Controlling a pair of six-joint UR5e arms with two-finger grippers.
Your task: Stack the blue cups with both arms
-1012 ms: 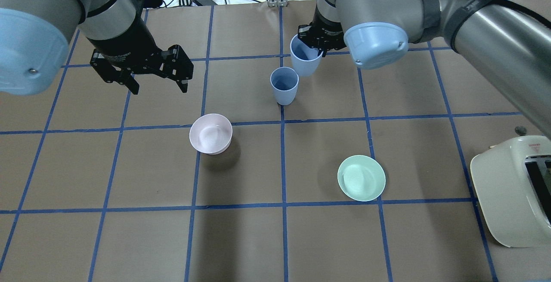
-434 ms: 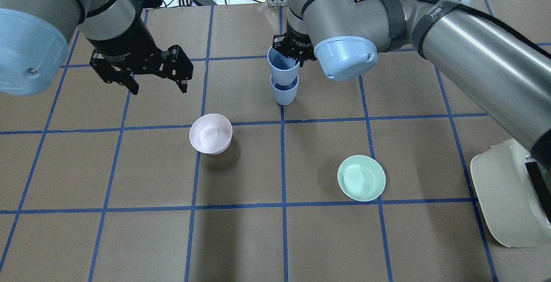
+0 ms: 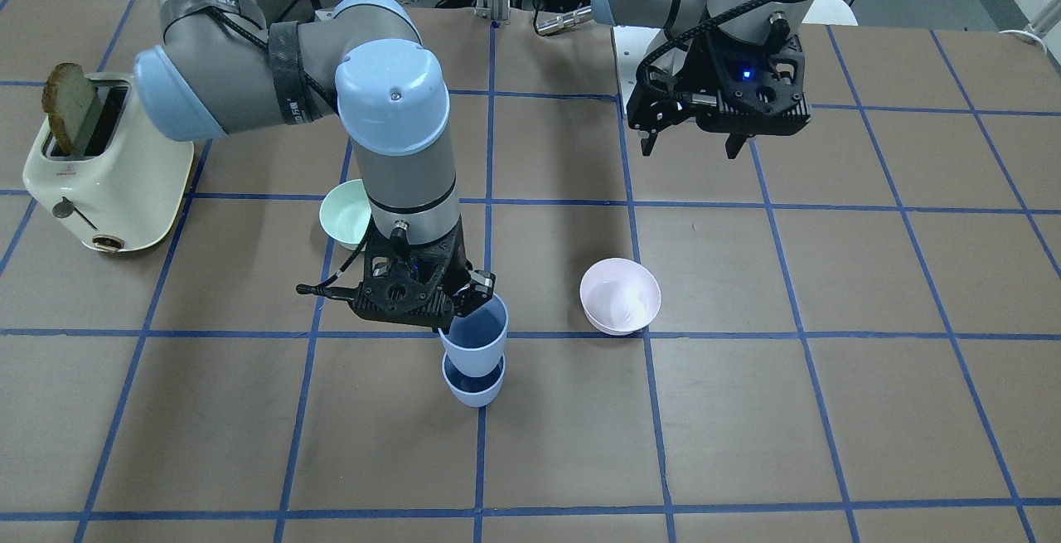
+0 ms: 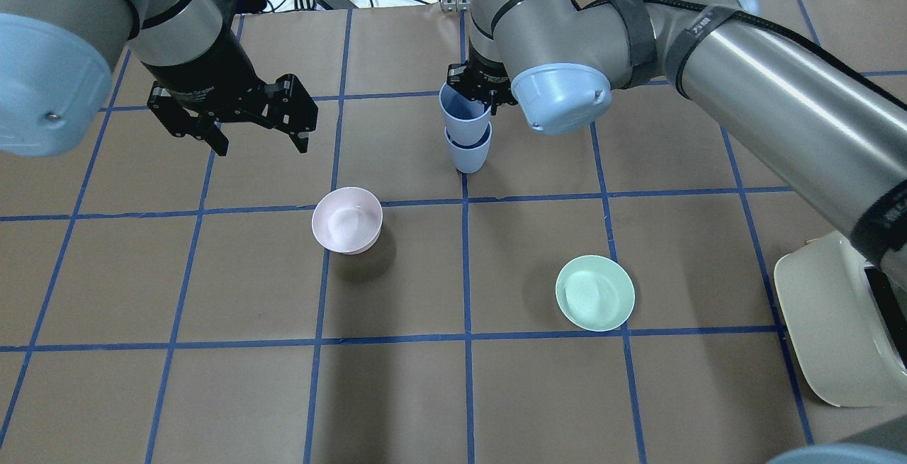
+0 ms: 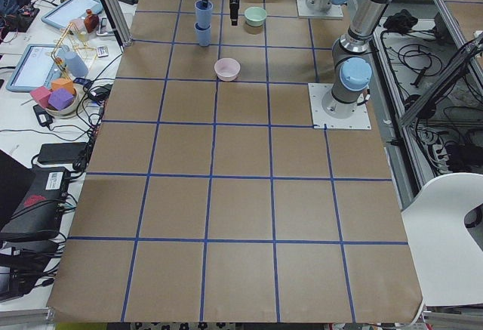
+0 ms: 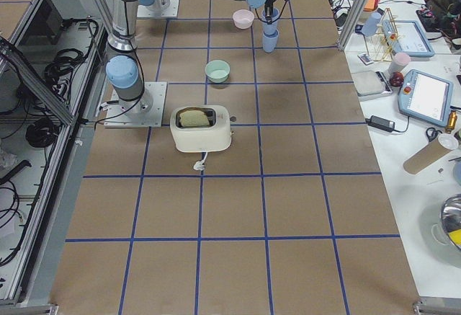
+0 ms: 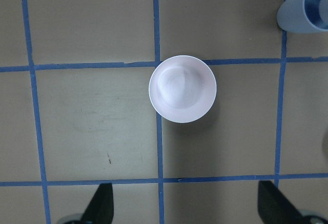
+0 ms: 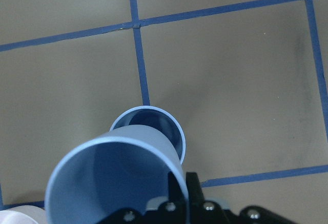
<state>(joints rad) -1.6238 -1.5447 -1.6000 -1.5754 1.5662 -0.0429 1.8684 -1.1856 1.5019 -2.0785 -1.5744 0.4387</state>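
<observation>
My right gripper [image 4: 476, 93] is shut on the rim of one blue cup [image 4: 464, 111] and holds it upright directly over the second blue cup [image 4: 468, 155], which stands on the table. The held cup's base sits at the lower cup's rim; I cannot tell whether they touch. The front view shows the held cup [image 3: 474, 337] above the standing cup [image 3: 473, 390]. In the right wrist view the held cup [image 8: 115, 183] hides most of the standing cup [image 8: 171, 129]. My left gripper [image 4: 262, 142] is open and empty, hovering to the left, above the table.
A pale pink bowl [image 4: 347, 219] stands left of centre, below my left gripper [image 7: 187, 208], and shows in the left wrist view [image 7: 182, 88]. A mint-green bowl [image 4: 594, 292] stands at right centre. A cream toaster [image 4: 843, 322] with toast sits at the right edge.
My right arm has carried the held cup leftward from beside the standing cup to directly over it and lowered it slightly. My left arm has not moved.
</observation>
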